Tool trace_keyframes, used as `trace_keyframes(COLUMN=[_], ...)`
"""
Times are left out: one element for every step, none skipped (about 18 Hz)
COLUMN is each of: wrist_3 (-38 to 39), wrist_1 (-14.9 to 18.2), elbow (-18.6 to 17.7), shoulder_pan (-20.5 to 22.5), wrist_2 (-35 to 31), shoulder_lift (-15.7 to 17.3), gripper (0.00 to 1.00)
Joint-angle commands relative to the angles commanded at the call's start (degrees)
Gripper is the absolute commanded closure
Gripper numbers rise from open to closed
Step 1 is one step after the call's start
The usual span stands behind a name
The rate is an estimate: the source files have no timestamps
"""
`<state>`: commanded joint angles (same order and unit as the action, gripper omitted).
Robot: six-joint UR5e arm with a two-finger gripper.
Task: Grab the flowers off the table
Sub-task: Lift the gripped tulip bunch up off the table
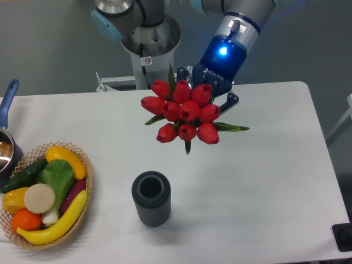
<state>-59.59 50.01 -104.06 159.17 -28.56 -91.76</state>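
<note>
The flowers are a bunch of red tulips with green leaves, blooms facing the camera, held in the air above the back middle of the white table. My gripper is behind the bouquet, shut on its stems; the fingers and the stems are mostly hidden by the blooms. The blue-lit wrist comes in from the upper right.
A dark grey cylindrical vase stands upright on the table below the flowers. A wicker basket of vegetables sits at the front left edge. A pot with a blue handle is at the far left. The arm's base stands behind the table.
</note>
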Motion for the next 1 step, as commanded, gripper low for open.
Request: trace_keyframes(wrist_3=[0.00], wrist_1=[0.00], elbow=[0.00], shoulder_pan=[0.00], wrist_2=[0.00], shoulder_lift=[0.00], gripper=[0.66])
